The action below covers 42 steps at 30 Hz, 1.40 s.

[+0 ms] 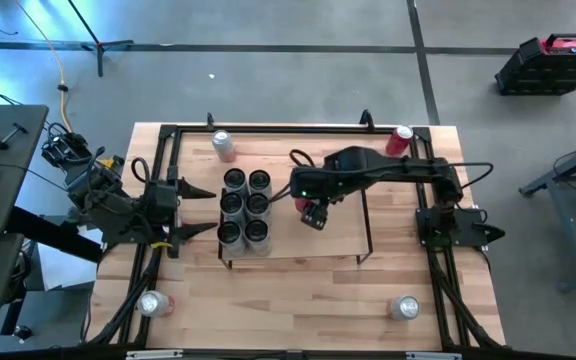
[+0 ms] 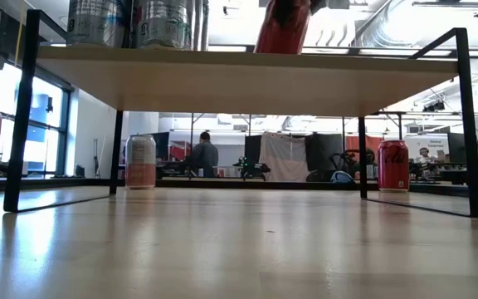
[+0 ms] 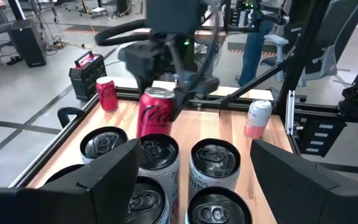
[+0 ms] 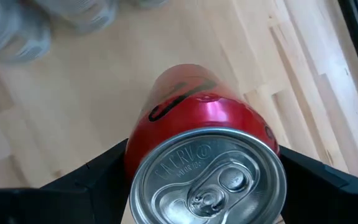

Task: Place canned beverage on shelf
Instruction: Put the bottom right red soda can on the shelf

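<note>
Fingers of right gripper (image 4: 205, 186) clasp red, seemingly Coca-Cola can (image 4: 207, 124).

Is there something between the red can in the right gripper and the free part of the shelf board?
Nothing visible. The right gripper holds the red can over bare board of the shelf; the six silver cans stand apart, toward the left gripper, which waits open.

1. The shelf (image 1: 318, 235) stands mid-tabletop (image 1: 298, 300), nearer the far edge.
2. Six cans (image 1: 245, 207) stand clustered at the shelf's left end.
3. The held can (image 4: 207, 149) is over the shelf, just right of them.
4. One loose can sits near each tabletop corner (image 1: 224, 144) (image 1: 399, 140) (image 1: 151, 303) (image 1: 405, 307).
</note>
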Each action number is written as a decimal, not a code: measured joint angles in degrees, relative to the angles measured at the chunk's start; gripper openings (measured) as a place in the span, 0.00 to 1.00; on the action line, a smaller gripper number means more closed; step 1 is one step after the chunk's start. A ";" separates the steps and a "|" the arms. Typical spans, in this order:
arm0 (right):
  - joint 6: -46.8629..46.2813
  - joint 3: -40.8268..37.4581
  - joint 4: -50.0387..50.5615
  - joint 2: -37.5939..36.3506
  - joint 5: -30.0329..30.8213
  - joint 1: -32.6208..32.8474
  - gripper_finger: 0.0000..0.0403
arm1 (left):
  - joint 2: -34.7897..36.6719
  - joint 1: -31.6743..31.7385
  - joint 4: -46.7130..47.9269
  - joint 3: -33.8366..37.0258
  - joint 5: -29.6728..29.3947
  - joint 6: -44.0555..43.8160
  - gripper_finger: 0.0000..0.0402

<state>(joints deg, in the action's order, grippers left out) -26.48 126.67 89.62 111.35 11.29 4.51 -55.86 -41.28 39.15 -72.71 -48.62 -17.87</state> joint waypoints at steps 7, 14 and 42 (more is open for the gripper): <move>2.64 0.00 -0.93 0.48 -0.21 -0.84 0.76 | 0.00 -0.02 -0.32 0.00 0.02 -0.01 0.73; 3.12 -0.03 -1.31 0.48 -1.22 -1.11 0.76 | 0.00 0.00 -3.62 0.00 0.31 2.05 0.73; 5.57 0.90 -5.35 1.44 -0.37 -1.13 0.80 | 0.20 -0.02 -6.15 0.00 0.50 4.50 0.73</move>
<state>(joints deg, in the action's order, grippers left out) -20.91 127.57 84.27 112.79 10.92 3.38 -55.66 -41.30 32.99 -72.71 -48.12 -13.37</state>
